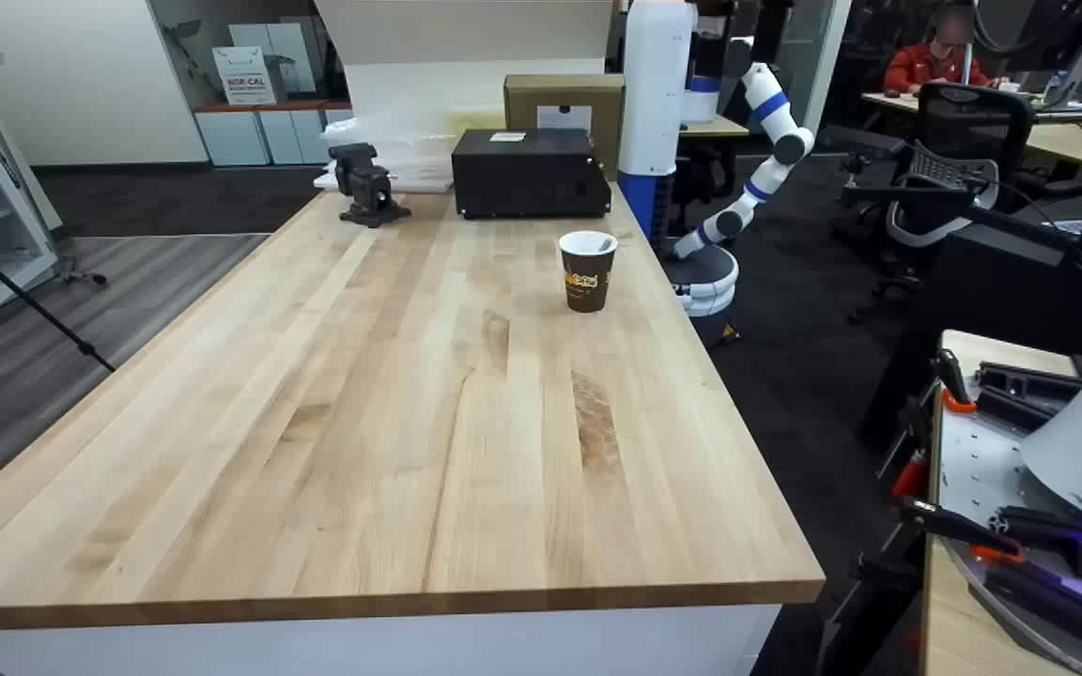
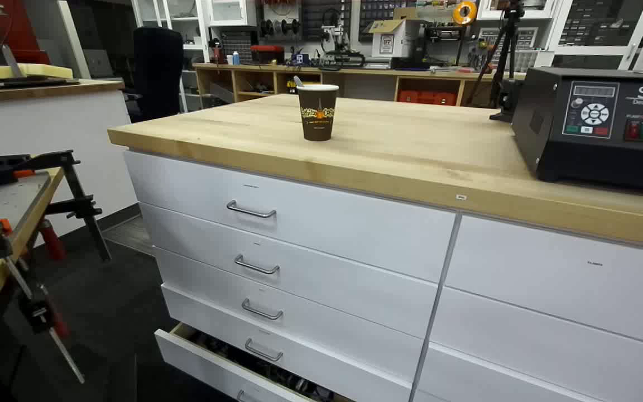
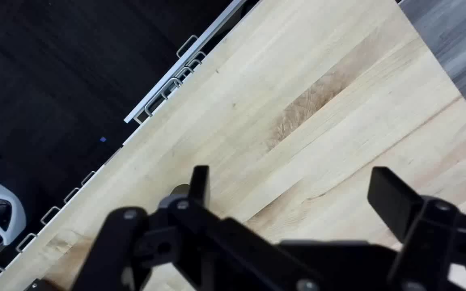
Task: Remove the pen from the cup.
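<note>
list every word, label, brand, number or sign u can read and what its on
"NOR-CAL": background carton, in an exterior view.
"SX", next letter cut off by the frame: black box.
"Desktop CNC", perhaps cut short: below that, same box.
Not fully legible: stylised yellow lettering on the cup.
Too small or blurred: control panel, drawer labels, table-edge sticker, box-top label.

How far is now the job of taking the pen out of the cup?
Done: nothing visible yet; in an exterior view the cup stands upright on the tabletop, a greyish end, probably the pen, above its rim. In hand: nothing; the wrist view shows the gripper open, only tabletop between its jaws. Left: gripping the pen and lifting it clear.
</note>
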